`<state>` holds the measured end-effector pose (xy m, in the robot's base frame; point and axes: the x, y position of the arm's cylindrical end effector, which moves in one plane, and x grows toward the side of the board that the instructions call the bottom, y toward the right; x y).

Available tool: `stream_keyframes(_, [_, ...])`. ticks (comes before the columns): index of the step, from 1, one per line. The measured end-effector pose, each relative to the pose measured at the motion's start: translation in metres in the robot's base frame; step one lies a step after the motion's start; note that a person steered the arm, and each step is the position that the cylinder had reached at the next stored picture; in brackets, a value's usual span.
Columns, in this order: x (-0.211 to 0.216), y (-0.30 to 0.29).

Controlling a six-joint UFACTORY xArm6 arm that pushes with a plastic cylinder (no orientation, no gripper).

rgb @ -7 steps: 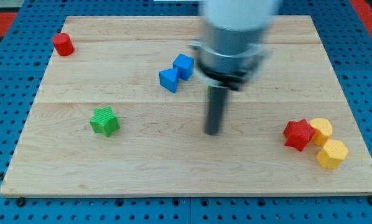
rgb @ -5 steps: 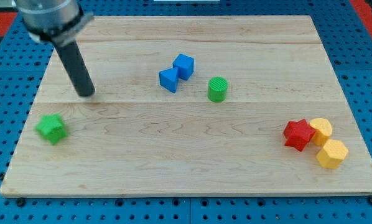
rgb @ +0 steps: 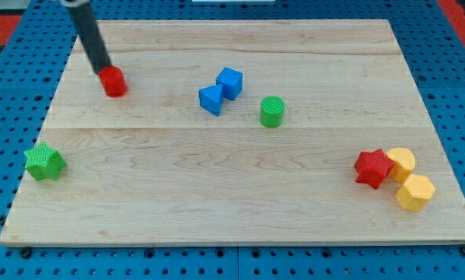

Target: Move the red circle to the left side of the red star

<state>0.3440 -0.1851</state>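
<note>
**Long push ahead, with blocks in the lane**

My tip [rgb: 103, 68] sits at the upper left of the red circle [rgb: 113, 82], touching it or just short of it; I cannot tell which. There is no hand to open or close here, only the bare rod, so nothing is held and the circle simply rests on the board [rgb: 217, 225], near its top-left corner.

The red star [rgb: 373, 168] lies far off at the view's right, lower down, with two yellow blocks [rgb: 407, 177] pressed against its right side. Its left side is free, which is where the circle must end up.

My worry is the route. A straight diagonal shove runs close to the two blue blocks [rgb: 220, 91] and the green cylinder [rgb: 271, 112]; clip either and they scatter or deflect the circle. A round block also tends to roll off a thin rod if I push off-centre, so it may slip away sideways. Arriving too fast could knock the star into the yellows. The green star [rgb: 43, 162] at the left edge is well clear.
</note>
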Motion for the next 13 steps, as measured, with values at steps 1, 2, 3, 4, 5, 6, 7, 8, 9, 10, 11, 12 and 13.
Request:
stream_keyframes(1, [0.061,0.029])
stream_keyframes(2, [0.117,0.085])
stream_keyframes(3, [0.145,0.077])
stream_keyframes(4, [0.135,0.028])
stream_keyframes(5, [0.162,0.045])
stream_keyframes(6, [0.158,0.137])
stream_keyframes(7, [0.159,0.211])
stream_keyframes(8, [0.159,0.142])
stream_keyframes(9, [0.202,0.117])
stream_keyframes(10, [0.217,0.197])
stream_keyframes(11, [0.195,0.286])
stream_keyframes(12, [0.201,0.233])
stream_keyframes(13, [0.177,0.262])
